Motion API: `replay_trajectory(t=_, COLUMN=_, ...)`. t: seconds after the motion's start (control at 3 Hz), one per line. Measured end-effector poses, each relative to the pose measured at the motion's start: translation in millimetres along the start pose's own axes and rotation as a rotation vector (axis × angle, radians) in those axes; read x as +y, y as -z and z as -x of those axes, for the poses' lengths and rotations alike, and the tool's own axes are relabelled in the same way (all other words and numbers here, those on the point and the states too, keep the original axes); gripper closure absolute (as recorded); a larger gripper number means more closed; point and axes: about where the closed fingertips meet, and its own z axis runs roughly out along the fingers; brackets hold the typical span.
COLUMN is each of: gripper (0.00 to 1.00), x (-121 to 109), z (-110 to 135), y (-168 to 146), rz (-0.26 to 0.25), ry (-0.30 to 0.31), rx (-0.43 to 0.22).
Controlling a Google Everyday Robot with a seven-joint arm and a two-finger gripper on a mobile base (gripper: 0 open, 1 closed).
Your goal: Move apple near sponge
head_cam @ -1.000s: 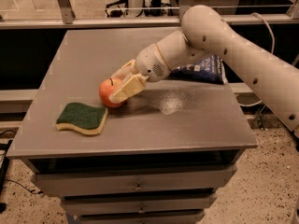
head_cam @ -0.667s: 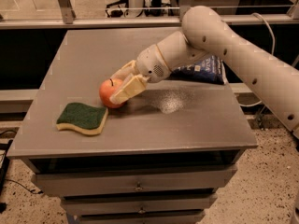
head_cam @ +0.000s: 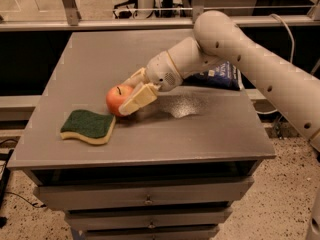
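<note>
Red-orange and round, with a yellowish blush and a short dark stem, the small apple is seen left of the middle of the tabletop, being released by the cream two-finger gripper. One flat finger is laid across the fruit's near right side and the pincer is opening to let go of the apple. The fruit is resting on the surface.

Just beside it, to the front left, the flat wavy-edged sponge is found, its dark green scouring top over a pale yellow foam layer. Its right corner is very near the apple, though contact cannot be confirmed.

The gripper is carried by a thick white robot arm that is stretched in from the right and angled down over the table. Behind the arm's wrist, towards the right rear edge, a dark blue crinkly snack bag is partly hidden. The grey metal table is set over a stack of grey drawers.
</note>
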Motion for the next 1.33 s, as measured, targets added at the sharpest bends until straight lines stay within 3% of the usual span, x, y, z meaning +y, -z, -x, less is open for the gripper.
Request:
replay_trajectory(t=0.33, gripper=0.00, x=-0.6, z=0.8, y=1.7, rz=0.004, ry=-0.001, rx=0.000)
replay_trajectory(t=0.67, gripper=0.00, x=-2.2, z=3.5, y=8.4, rz=-0.007, ry=0.002, rx=0.005)
replay_trajectory(t=1.0, gripper=0.00, x=-9.4, z=12.4, y=41.9, rz=-0.087, ry=0.023, rx=0.023)
replay_trajectory(t=1.33, gripper=0.00, x=-18.4, z=30.9, y=94.9, rz=-0.221, ry=0.066, rx=0.019)
